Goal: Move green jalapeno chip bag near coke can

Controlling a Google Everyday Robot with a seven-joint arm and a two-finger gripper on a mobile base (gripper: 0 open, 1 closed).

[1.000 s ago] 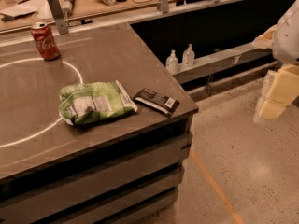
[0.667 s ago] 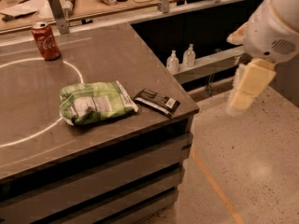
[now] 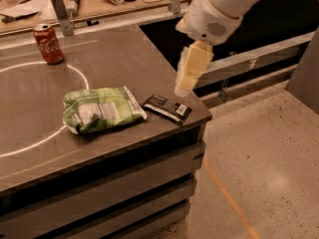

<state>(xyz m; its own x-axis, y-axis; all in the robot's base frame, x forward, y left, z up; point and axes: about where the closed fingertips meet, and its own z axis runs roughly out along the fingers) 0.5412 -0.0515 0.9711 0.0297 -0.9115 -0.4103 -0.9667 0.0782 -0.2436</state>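
The green jalapeno chip bag (image 3: 101, 109) lies crinkled and puffy on the dark table (image 3: 119, 59), near its front right part. The coke can (image 3: 48, 44) stands upright at the table's far left, well apart from the bag. My gripper (image 3: 184, 85) hangs from the white arm (image 3: 219, 11) above the table's right edge, to the right of the bag and well above a flat black wrapper (image 3: 167, 108). It touches neither and holds nothing.
The black wrapper with a white label lies right of the bag by the table corner. A white circle line (image 3: 75, 73) is painted on the table. A cluttered bench (image 3: 99, 1) stands behind. Speckled floor (image 3: 264, 158) with an orange line lies to the right.
The arm has swung in from the right, off the floor side, to over the table's right edge, and the gripper now hangs well above the black wrapper. The bag and can have not moved.
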